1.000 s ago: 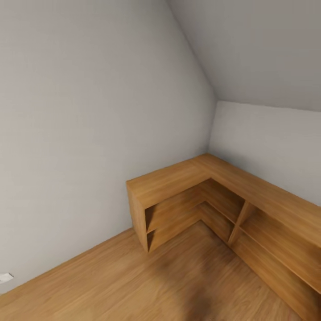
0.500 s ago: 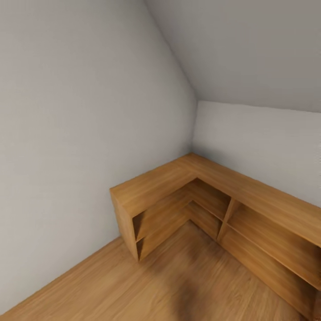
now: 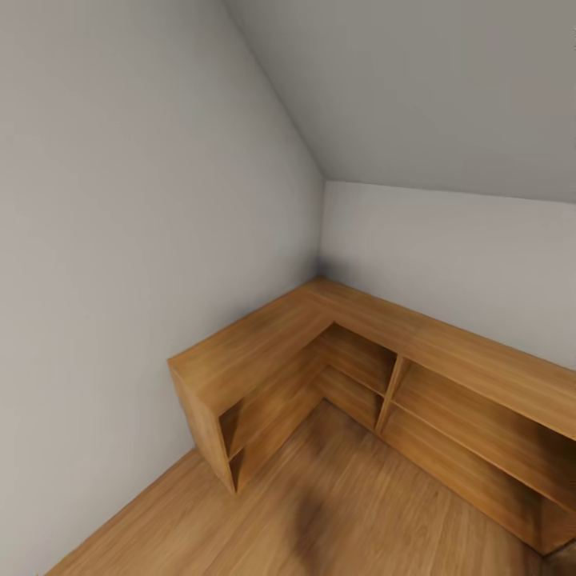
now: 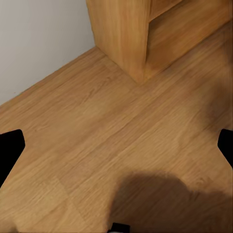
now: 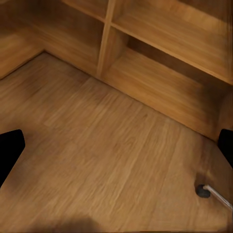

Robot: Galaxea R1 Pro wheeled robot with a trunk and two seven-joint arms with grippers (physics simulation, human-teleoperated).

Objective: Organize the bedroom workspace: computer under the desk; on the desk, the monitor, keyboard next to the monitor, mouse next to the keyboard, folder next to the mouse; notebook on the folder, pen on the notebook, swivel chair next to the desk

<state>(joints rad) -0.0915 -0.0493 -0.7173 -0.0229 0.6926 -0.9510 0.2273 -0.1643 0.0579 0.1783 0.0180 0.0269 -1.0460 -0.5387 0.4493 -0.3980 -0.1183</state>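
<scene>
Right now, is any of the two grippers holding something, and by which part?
Nothing is held. The left gripper and the right gripper both have fingers spread wide over bare wooden floor.

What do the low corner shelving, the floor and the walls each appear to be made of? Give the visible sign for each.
Low corner shelving: looks like light wood or wood veneer, with streaky grain and a slight satin sheen. Floor: wood-look planks, showing grain lines and board seams; real wood or laminate cannot be told. Walls: smooth, matt pale grey, probably painted plaster, with no texture or joints showing.
</scene>
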